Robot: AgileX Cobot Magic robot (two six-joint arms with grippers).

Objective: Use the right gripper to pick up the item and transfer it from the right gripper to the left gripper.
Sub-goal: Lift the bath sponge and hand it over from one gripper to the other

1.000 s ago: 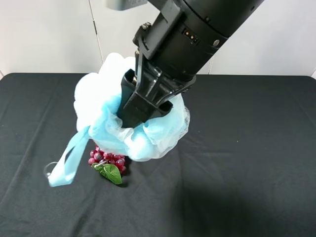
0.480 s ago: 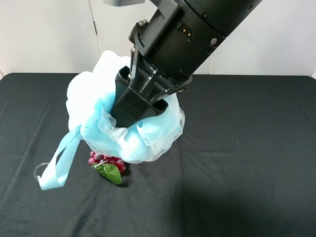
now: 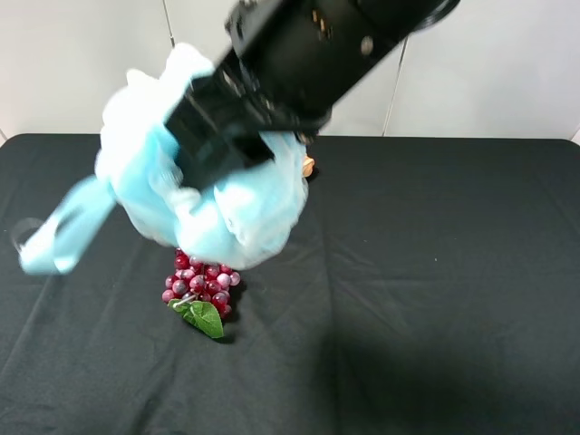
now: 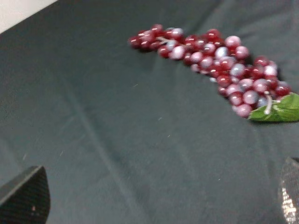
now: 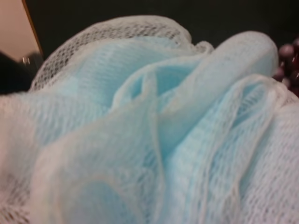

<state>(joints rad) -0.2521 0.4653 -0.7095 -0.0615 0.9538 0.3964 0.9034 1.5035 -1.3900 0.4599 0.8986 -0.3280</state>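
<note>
The light-blue mesh pouf (image 3: 227, 213) hangs in the air above the black table, blurred by motion. Its blue ribbon loop (image 3: 54, 237) swings out to the left. My right gripper (image 3: 217, 136), black jaws on the thick black arm, is shut on the pouf from above, jaws buried in the ruffles. In the right wrist view the pouf (image 5: 154, 130) fills the frame and hides the jaws. My left gripper (image 4: 156, 205) is open and empty high over the table; only its two fingertips (image 4: 25, 196) show, wide apart. It does not show in the exterior high view.
A dark-red grape bunch with a green leaf (image 3: 198, 288) lies on the black cloth (image 3: 435, 299) below the pouf; it also shows in the left wrist view (image 4: 219, 65). A tan piece (image 3: 309, 166) peeks out behind the pouf. A white wall stands behind the table.
My right gripper has lifted the pouf and swung it up and to the left. The ribbon loop has swung further left. The grapes have not moved and now show more.
</note>
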